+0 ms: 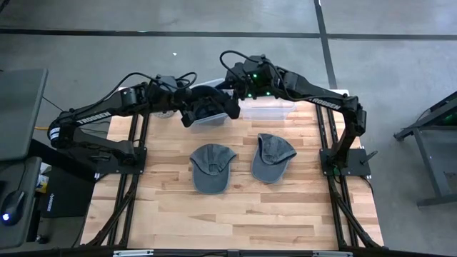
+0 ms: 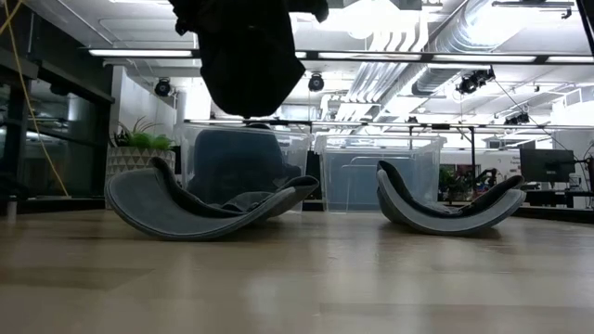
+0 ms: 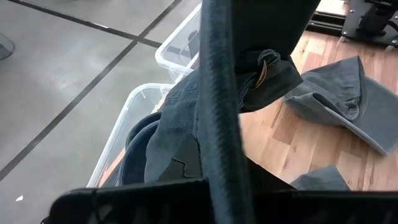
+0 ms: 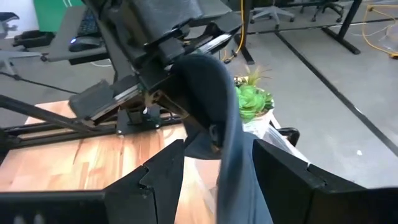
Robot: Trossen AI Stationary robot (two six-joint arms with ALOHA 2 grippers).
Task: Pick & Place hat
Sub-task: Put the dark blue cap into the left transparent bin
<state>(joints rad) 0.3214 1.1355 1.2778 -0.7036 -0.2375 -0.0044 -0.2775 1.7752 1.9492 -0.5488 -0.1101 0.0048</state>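
My wooden table (image 1: pixel 235 214) carrying two grey hats, my clear bin (image 3: pixel 118 149) showing another hat inside, my left gripper (image 1: pixel 191 108) pinching a dark hat (image 2: pixel 246 56) above it, my right gripper (image 4: pixel 214 168) standing spread around the hanging cloth.

Bright, even overhead lighting; soft shadows, and close objects blur in wrist views.

My two arms are dark, almost black, built of slim jointed links. The left arm (image 1: pixel 96 118) carries white lettering along its long link, and so does the right arm (image 1: pixel 325 102). Black cables loop over both wrists. Small green lights glow on the right wrist housing (image 1: pixel 251 77). The right gripper's fingers (image 4: pixel 158 171) are flat, angular black plates.
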